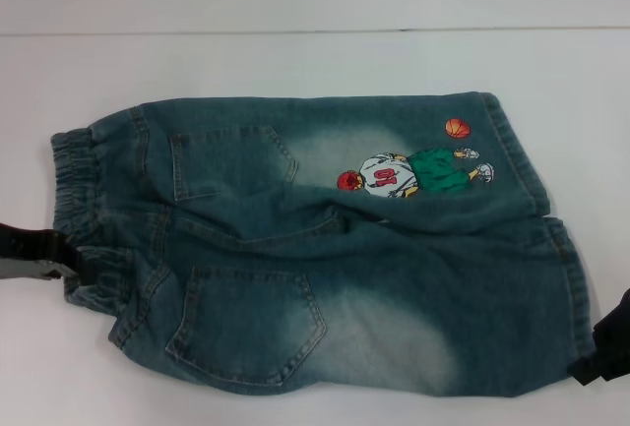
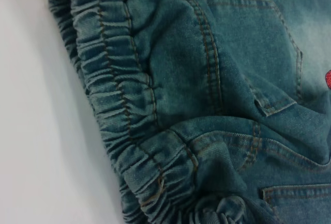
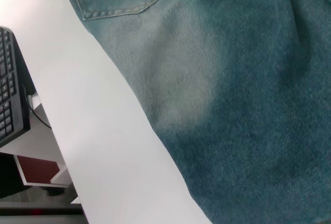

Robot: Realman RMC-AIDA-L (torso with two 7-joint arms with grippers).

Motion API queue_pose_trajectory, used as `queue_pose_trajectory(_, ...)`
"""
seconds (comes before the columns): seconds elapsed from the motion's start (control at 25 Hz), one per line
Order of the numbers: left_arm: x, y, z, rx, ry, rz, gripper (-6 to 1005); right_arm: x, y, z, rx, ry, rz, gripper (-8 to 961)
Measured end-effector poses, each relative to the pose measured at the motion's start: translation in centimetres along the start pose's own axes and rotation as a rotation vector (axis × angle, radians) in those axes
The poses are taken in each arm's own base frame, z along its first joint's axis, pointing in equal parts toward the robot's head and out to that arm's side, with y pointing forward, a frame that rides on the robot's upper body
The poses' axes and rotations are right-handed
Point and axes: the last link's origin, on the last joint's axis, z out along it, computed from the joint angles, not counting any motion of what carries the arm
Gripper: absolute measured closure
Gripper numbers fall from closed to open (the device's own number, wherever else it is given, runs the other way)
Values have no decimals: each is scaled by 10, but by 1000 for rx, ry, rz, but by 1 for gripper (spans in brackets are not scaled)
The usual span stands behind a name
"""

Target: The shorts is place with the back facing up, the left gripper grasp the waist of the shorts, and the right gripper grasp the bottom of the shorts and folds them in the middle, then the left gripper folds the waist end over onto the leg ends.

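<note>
On white table (image 1: 295, 62), faded blue-green denim shorts (image 1: 325, 249) flat, pockets up. We judge them soft, floppy, light. Black left gripper (image 1: 59, 259) at ruffled waist (image 1: 84, 210), black right gripper (image 1: 600, 352) at leg hems (image 1: 576, 288); finger state unclear.

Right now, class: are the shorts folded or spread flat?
Spread flat, unfolded. The shorts show both back pockets, and the waist and the leg ends lie at opposite sides of the table.

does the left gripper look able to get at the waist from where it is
Probably yes: the left gripper sits right at the ruffled waist of the shorts, with nothing lying between them.
</note>
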Motion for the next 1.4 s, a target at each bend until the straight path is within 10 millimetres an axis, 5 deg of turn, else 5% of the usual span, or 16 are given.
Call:
queue_pose_trajectory(0.2,0,0,0,0,1,0,976,1,0,0,1,4,0,773)
queue_pose_trajectory(0.52,3,2,-1,0,5,6,976,1,-2,-3,8,-4,-2,942)
queue_pose_trajectory(1.04,11,-7,-18,-39,118,-85,976,4,-14,-28,19,-425,33,941)
queue_pose_trajectory(1.4,16,-27,-34,-109,343,-223,975,6,-37,-25,111,-743,147,941)
